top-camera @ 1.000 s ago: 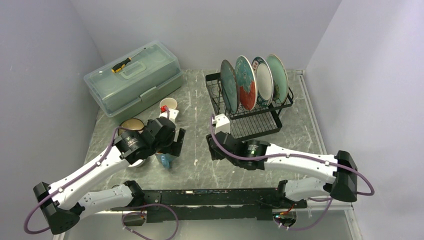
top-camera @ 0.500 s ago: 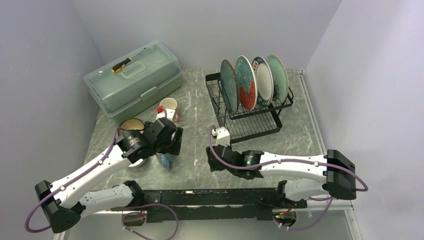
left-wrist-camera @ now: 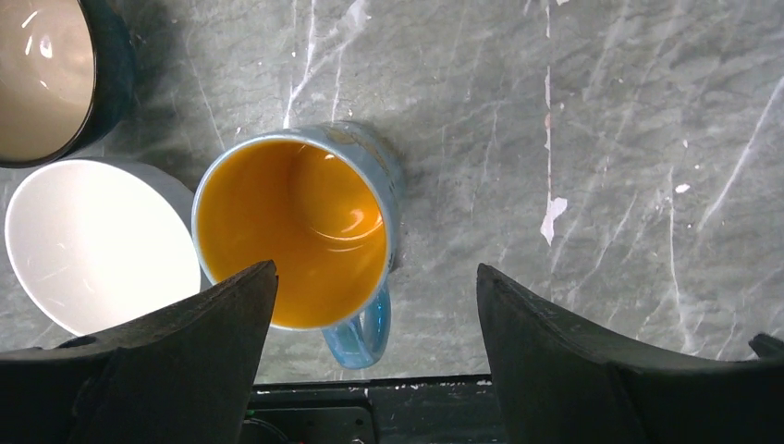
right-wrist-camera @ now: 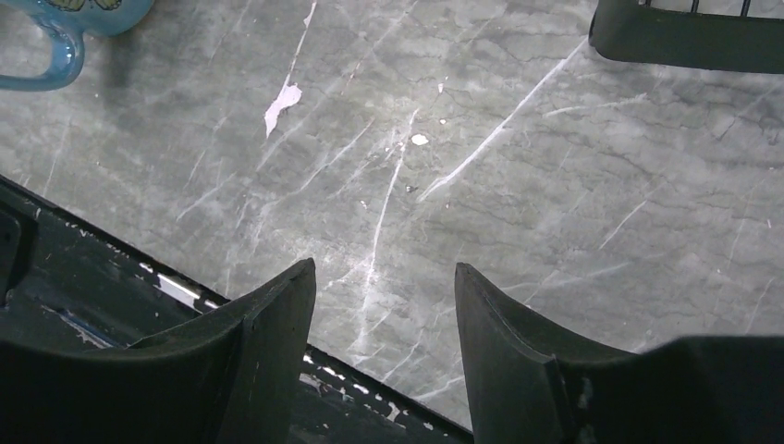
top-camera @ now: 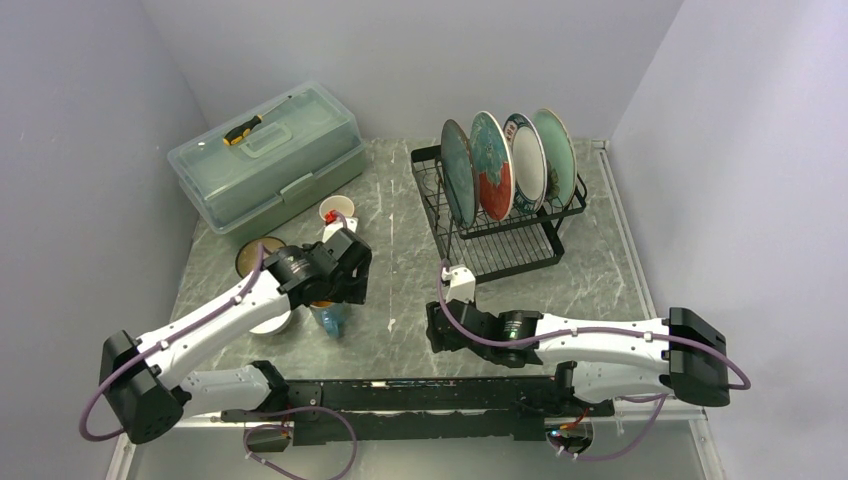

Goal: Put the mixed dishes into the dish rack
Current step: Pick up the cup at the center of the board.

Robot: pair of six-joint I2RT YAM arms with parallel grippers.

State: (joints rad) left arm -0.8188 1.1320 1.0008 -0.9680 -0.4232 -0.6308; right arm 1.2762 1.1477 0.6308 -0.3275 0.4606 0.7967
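Centre of frame, counter (top-camera: pixel 395 225): grey marble that carries everything; dishes left to load sit lower left, rack upper right.
Box (top-camera: pixel 265 160): green, lidded, upper left; not part of the job.
Rack (top-camera: pixel 500 255): black wire, upper right; four plates (top-camera: pixel 492 165) stand upright in its slots, lower tier bare.
Left pincer (left-wrist-camera: pixel 373 282): jaws wide, holding nothing, hanging over the blue mug (left-wrist-camera: pixel 291 231); one finger overlaps the orange mouth, the other lies clear to the right.
Right pincer (right-wrist-camera: pixel 384 277): jaws about half apart, only bare counter between them, low at the frame's bottom centre.
White bowl (left-wrist-camera: pixel 83 240): just left of the blue mug, upright.
Tan bowl (left-wrist-camera: pixel 42 74): upper left corner of the wrist view, dark outside.
Pink mug (top-camera: pixel 337 212): alone between box and rack.
Screwdriver (top-camera: pixel 243 130): on the box lid.
Just changed: the left arm has lowered its pincer a little over the mug; the right arm has drawn back from the rack front toward the near edge.
Meaning: plates look done; the blue mug is probably next, with a pinch on its wall likely.
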